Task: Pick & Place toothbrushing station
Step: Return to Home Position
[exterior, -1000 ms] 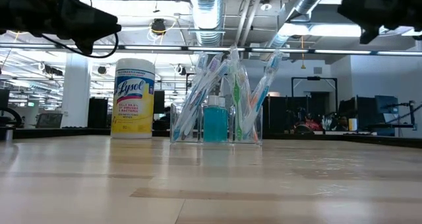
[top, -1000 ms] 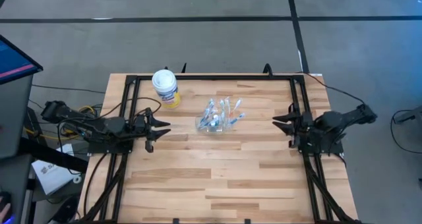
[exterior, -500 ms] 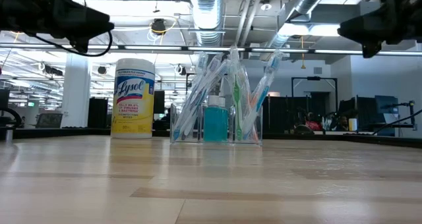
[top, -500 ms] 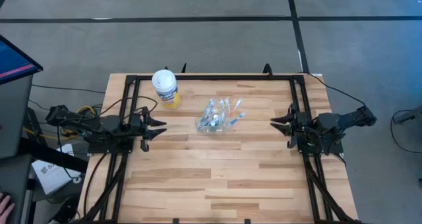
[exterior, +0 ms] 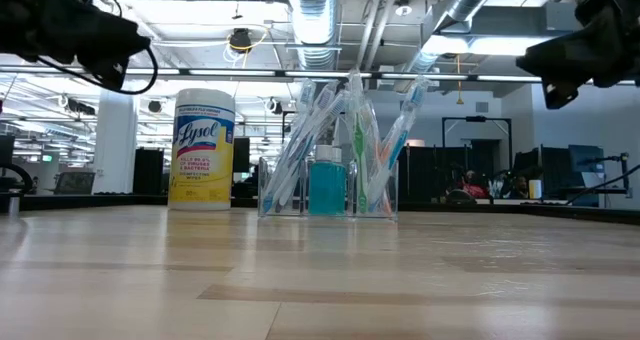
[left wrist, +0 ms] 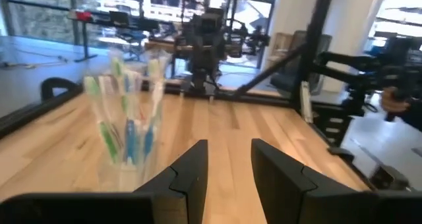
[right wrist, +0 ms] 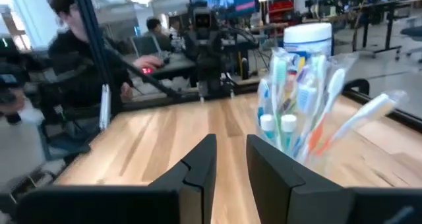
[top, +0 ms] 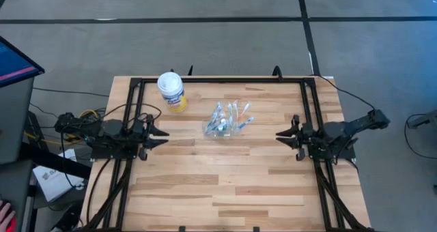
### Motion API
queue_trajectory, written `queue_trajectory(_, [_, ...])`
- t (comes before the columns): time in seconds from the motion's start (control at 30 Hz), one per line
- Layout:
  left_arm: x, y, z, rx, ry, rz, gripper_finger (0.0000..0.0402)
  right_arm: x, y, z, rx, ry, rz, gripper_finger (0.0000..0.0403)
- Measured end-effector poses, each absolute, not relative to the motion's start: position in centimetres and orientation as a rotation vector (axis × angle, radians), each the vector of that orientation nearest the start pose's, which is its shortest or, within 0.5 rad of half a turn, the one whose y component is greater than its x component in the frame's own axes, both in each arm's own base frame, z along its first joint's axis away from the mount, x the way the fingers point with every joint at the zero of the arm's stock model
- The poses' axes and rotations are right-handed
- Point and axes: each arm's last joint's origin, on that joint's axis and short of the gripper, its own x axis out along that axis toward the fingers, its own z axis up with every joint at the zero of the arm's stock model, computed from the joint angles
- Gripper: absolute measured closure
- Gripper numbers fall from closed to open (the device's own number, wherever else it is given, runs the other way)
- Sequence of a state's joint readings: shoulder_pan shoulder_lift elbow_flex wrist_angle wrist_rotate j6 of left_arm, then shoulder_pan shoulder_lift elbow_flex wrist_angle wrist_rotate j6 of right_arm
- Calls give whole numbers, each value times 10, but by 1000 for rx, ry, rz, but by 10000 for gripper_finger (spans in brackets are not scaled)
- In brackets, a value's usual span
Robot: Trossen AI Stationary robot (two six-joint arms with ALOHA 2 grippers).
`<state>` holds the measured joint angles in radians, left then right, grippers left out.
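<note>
Clear cup sits upright on the table, roughly mid-width and toward the far half. It is packed with toothbrushes, white, blue and green, leaning out at angles with heads up. The low view shows 1 teal tube standing inside the cup among the brushes. White tub with yellow label stands upright just left of the cup and a bit farther back, not touching it.

Left gripper is at the left edge of the table, above the surface, well apart from the cup and pointing toward it. Its 2 fingers are a narrow gap apart with nothing between them. In the left wrist view the cup shows ahead of the fingers and off to one side.

Right gripper is at the right edge, also raised and well apart from the cup, facing it. Its 2 fingers are likewise only slightly parted and hold nothing. In the right wrist view the cup and tub show beyond the fingers, and a person in a dark top is in the room past the table.
</note>
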<state>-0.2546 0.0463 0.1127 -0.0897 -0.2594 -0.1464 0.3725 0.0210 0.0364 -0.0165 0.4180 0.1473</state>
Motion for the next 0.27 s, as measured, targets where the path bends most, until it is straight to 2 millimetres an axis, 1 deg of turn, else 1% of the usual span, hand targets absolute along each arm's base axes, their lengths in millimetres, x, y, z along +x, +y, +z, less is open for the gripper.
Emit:
queue_trajectory(0.1, [91, -15, 190, -140, 20, 46, 291, 92, 23, 173, 161, -10, -57, 328])
queue_trajectory(0.27, [93, -15, 189, -137, 32, 54, 291, 91, 23, 174, 217, -12, -55, 328])
